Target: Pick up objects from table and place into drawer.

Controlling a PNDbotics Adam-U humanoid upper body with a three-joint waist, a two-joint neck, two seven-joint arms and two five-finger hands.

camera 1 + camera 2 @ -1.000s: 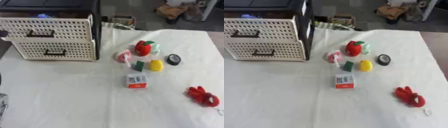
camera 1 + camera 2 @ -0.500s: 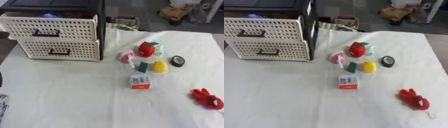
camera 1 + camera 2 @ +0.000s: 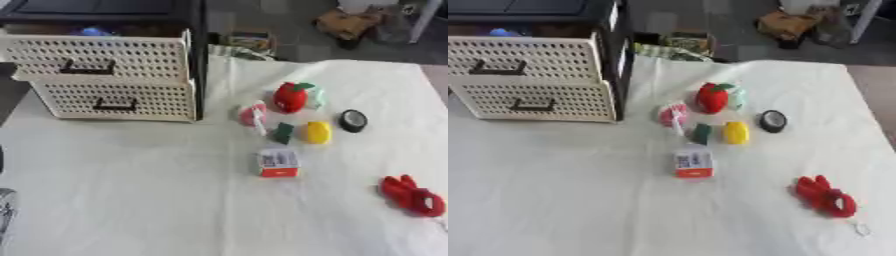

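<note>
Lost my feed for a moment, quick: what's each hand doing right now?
Left hand: not in view.
Right hand: not in view.

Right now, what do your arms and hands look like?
Almost nothing of them shows. At the lower left edge of the left eye view there is only a pale grey, silvery sliver, probably the left hand, with a small dark patch above it. No cables or markings can be made out. The right hand is out of view.

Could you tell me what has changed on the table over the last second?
Nothing on the table moved; only the camera shifted, so the whole picture slid. The drawer unit, red fruit toy, yellow piece, small box and red plush keep their places. No hand took hold of anything.
</note>
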